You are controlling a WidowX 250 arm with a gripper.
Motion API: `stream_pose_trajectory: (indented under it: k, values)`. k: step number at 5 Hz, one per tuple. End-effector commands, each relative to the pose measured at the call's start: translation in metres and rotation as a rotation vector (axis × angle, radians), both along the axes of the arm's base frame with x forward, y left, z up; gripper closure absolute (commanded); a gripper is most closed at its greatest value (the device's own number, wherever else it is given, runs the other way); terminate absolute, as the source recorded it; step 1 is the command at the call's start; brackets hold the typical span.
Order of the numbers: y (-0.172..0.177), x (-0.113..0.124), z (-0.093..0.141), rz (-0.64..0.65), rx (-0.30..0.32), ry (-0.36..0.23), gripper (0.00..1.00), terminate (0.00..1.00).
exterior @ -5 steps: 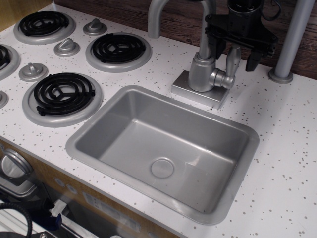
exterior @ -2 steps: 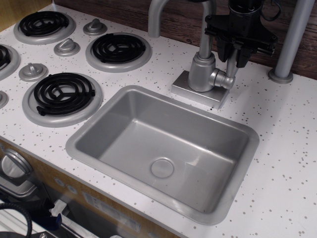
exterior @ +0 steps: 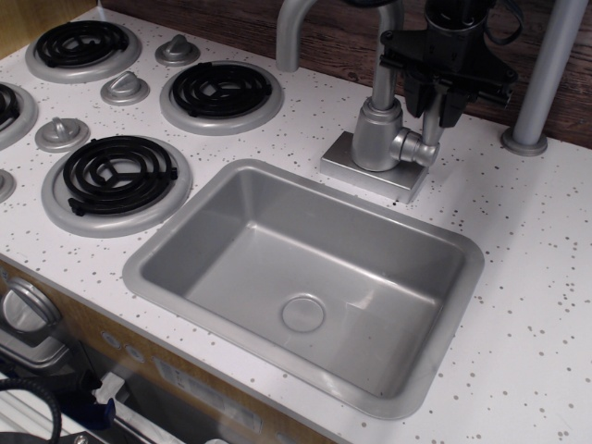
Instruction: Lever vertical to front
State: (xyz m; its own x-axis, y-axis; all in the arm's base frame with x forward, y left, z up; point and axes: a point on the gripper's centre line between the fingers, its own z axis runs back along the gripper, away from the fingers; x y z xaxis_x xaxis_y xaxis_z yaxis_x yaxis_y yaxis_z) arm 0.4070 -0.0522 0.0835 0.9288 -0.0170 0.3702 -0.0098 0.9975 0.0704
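The lever [exterior: 431,128] is a small silver-grey paddle standing upright on a short side stub of the cylindrical faucet body [exterior: 377,134], behind the sink. My black gripper [exterior: 433,104] hangs over it from above, its two fingers closed on either side of the paddle's upper part, which they hide. Only the lever's lower shaft and the stub show below the fingers.
The grey sink basin [exterior: 305,277] lies in front of the faucet. The tall curved spout [exterior: 296,28] rises to the left of my gripper. Stove burners [exterior: 222,92] and conical knobs [exterior: 125,88] fill the left counter. A grey post [exterior: 541,74] stands at the right.
One second ago the fingers stood apart around the upright lever, whose paddle showed between them. They have since closed on it. The lever still stands upright.
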Motion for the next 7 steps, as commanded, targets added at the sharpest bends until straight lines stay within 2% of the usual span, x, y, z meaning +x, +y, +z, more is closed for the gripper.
stream_pose_trajectory:
  k: [1,2,3,5,6,7]
  values:
    - [-0.003,-0.007,0.010,0.008,-0.047,0.007,1.00,0.00]
    - [-0.003,-0.009,0.003,0.007,-0.070,0.040,1.00,0.00]
    - [-0.002,-0.014,-0.006,0.014,-0.099,0.108,1.00,0.00]
    - [-0.005,-0.024,-0.026,0.027,-0.112,0.130,1.00,0.00]
    - [-0.006,-0.026,-0.037,0.025,-0.094,0.122,1.00,0.00]
    - [-0.005,-0.024,-0.035,0.025,-0.084,0.123,1.00,0.00]
